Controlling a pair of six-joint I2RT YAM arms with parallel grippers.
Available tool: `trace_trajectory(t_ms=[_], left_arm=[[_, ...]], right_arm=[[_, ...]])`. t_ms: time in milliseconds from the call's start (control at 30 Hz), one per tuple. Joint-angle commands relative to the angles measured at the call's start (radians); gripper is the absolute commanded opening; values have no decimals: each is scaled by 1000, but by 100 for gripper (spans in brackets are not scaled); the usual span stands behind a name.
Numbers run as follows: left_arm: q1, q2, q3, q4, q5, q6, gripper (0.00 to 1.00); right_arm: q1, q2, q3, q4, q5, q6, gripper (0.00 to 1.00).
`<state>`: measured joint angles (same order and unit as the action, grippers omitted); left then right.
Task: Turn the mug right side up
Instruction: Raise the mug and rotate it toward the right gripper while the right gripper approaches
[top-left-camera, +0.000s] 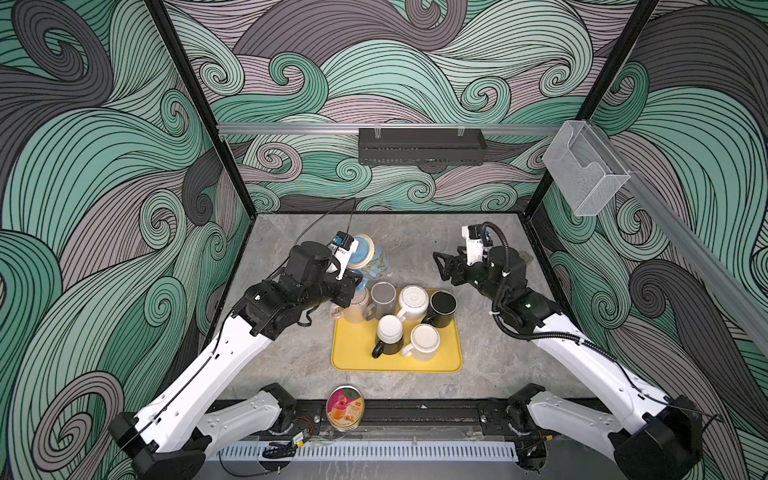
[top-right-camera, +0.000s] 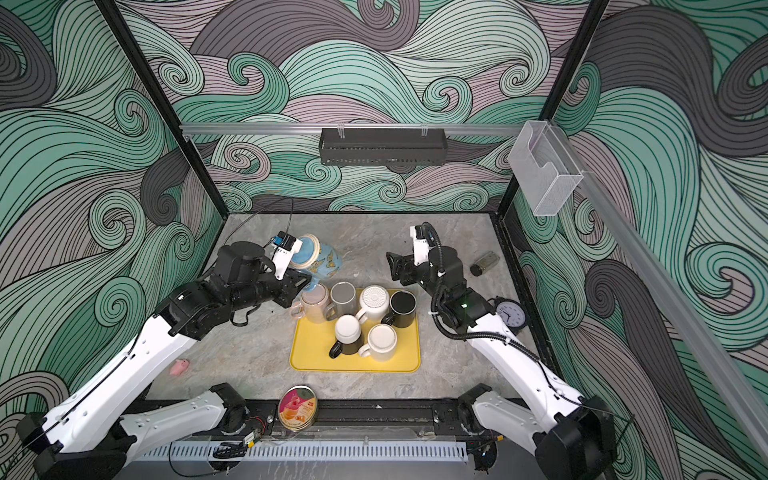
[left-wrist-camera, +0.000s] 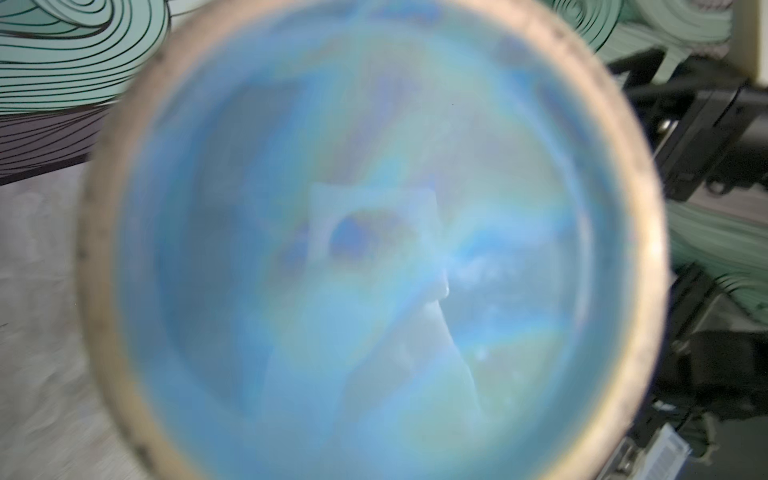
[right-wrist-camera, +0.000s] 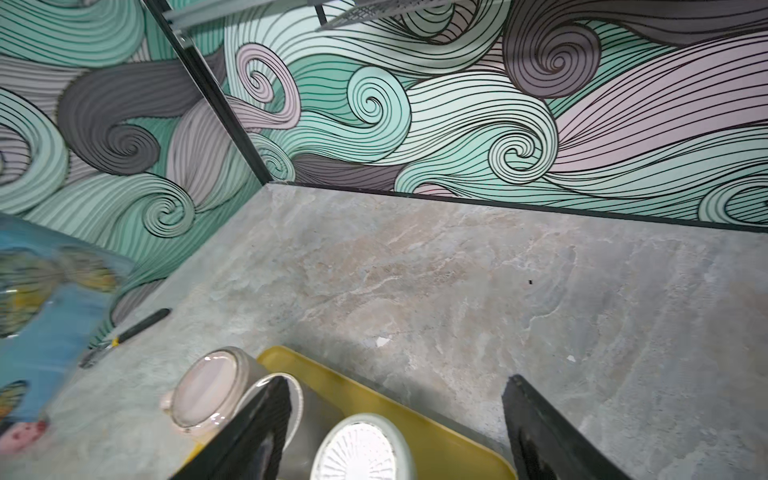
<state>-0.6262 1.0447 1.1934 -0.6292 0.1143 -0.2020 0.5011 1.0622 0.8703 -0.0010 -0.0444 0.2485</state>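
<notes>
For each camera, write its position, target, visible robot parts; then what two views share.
Top views: high at front, looking down on yellow plastic tray; left arm, right arm.
Left wrist: arm-mounted, against blurred blue butterfly-patterned ceramic mug; dark hardware alongside.
Right wrist: arm-mounted, over grey stone tabletop; open right gripper.
Shared: both wrists see that mug.

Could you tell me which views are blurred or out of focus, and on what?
Left wrist view: the mug fills the frame, too close, wholly out of focus. Right wrist view: the mug at the edge is smeared, while the table is sharp. In both top views the scene is sharp, with no strong glare.
</notes>
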Motion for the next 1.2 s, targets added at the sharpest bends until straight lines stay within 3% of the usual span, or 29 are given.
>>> trace_trajectory(t_ms=[0,167,367,533,733,1167], left_arm=[[6,59,47,456,217,-170,0],[33,164,44,735,381,-327,0],[145,215,-16,1113,530,-621,0],[205,230,-41,1240,583,-757,0],[220,259,-53,1340,676,-863,0],[212,335,-61,1417,754,-928,0]], right_arm=[[1,-36,0,69,-60,143,82],[-12,-87,-34,168,-87,274,81],[-86,-143,-71,258,-244,434,81],[-133,-79,-71,411,-459,605,81],[-128,46,-65,632,-566,775,76],[-68,55,6,594,-615,701,75]])
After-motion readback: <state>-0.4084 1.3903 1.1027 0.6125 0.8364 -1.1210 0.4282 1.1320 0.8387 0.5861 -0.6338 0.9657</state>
